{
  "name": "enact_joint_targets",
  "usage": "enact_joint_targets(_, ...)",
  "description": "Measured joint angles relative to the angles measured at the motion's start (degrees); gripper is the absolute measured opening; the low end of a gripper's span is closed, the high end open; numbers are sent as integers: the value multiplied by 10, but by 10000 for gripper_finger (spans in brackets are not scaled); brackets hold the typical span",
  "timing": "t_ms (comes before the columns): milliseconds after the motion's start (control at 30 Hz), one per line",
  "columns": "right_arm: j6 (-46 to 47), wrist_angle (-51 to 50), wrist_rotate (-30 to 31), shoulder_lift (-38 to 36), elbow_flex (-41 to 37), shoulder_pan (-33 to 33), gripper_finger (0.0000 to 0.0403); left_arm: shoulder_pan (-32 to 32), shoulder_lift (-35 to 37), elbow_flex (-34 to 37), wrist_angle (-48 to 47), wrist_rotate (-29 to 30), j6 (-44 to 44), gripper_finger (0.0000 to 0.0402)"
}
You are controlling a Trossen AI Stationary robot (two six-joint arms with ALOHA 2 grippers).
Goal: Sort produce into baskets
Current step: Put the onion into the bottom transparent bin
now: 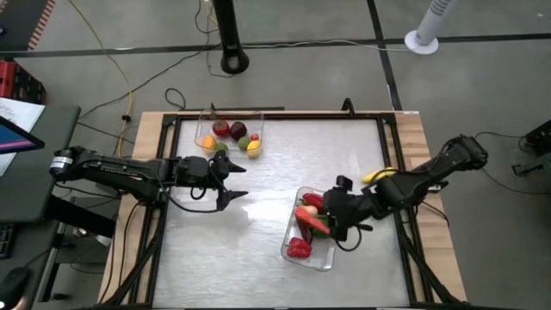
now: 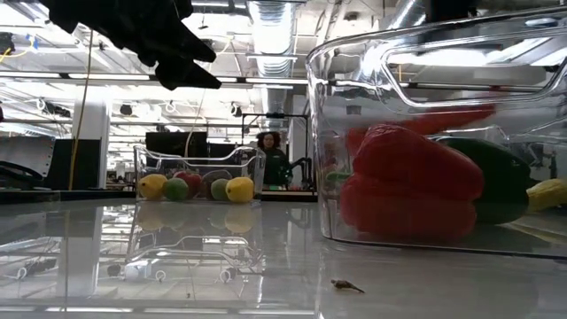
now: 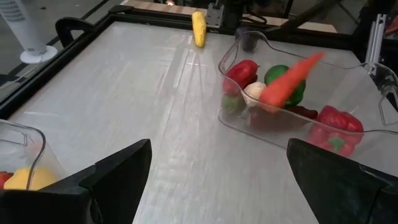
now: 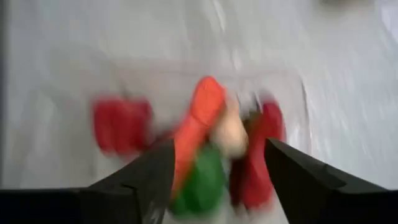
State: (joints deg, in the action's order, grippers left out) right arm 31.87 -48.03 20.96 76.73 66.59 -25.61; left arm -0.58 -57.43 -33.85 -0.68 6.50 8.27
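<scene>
A clear basket at the near right holds red peppers, a green piece and other produce. An orange carrot lies slanted on top of that pile; it shows blurred in the right wrist view. My right gripper hovers over this basket, open, its fingers on either side of the carrot and above it. My left gripper is open and empty above the table's middle, left of that basket. A second clear basket at the far edge holds round red, yellow, green and maroon fruits. A yellow banana-like piece lies on the table.
The yellow piece lies near the right frame rail, beyond the near basket. A black frame borders the metal table top. Bare table lies between the two baskets. In the low view a person stands far behind the table.
</scene>
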Motion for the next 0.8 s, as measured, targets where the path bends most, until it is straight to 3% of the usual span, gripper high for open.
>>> enact_joint_targets(133,60,-152,-32,-3,0,8,291,0,0,0,-10,0,3,361)
enact_joint_targets(233,104,-209,-48,-3,-16,-20,291,0,0,0,-27,0,4,361)
enact_joint_targets(467,216,-280,-59,-3,-93,-95,292,0,0,0,-27,3,4,361)
enact_joint_targets(633,246,-287,-95,-3,-145,-88,311,0,0,0,-22,3,4,361)
enact_joint_targets(800,240,-289,-124,-3,-178,-39,352,0,0,0,-13,4,4,361)
